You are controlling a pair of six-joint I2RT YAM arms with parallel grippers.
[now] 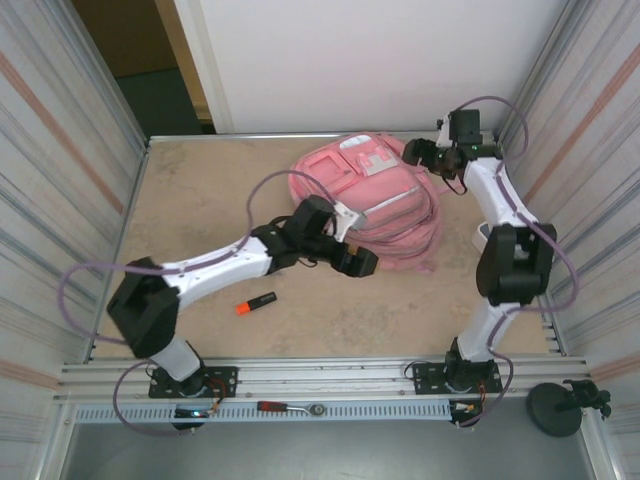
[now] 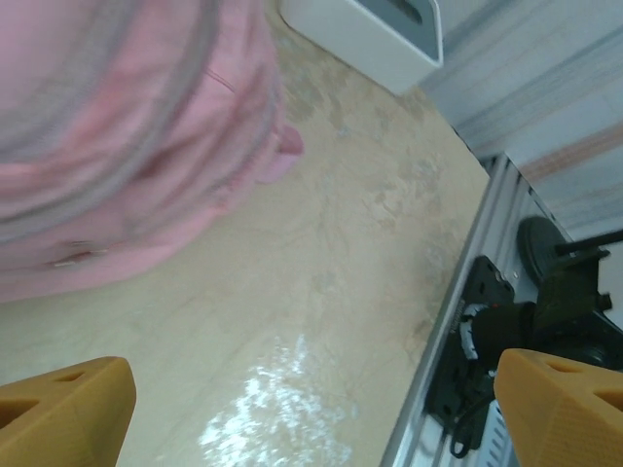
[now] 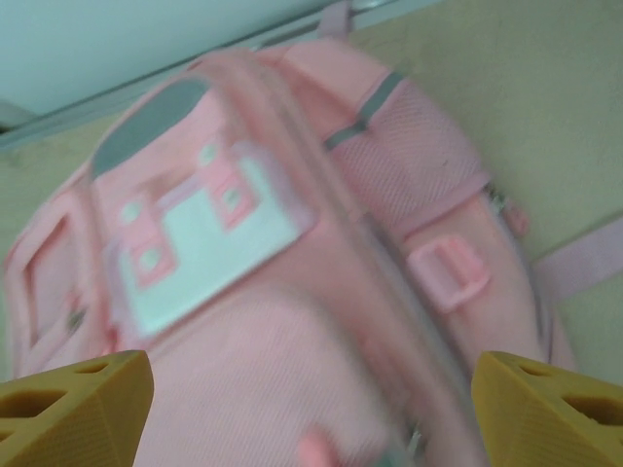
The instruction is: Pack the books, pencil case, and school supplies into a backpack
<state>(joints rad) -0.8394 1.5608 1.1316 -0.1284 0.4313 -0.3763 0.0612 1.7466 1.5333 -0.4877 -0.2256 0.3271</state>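
- At the far middle of the table point(image 1: 200, 190), the backpack point(image 1: 372, 200) lies flat with its white-patched front pocket facing up and its handle end toward the rear wall. Lying this way probably keeps its zipped pockets reachable from above.
- The left gripper point(image 2: 311, 409) hovers by the backpack's near edge. Its orange fingertips are spread wide, with nothing but bare tabletop between them. The pink fabric is just beside them and, as far as I can tell, untouched.
- The right gripper point(image 3: 311, 407) hovers over the backpack's far end, with its jaws likewise wide and empty (the wrist picture is blurred, so I cannot tell whether a fingertip brushes the fabric). Placed there, it looks ready to pin or lift the top of the bag while the other arm works at an opening.
- The orange-and-black marker point(image 1: 255, 302) lies alone on the table near the left arm's forearm, well apart from the backpack. By my reading, the packing is not finished.
- A grey-white box point(image 2: 365, 29) stands near the backpack's right side, close to the right arm. It is not part of the load and is best left alone.
- I cannot tell whether any zip stands open. The next move likely calls for the left gripper to grasp the backpack's near edge.
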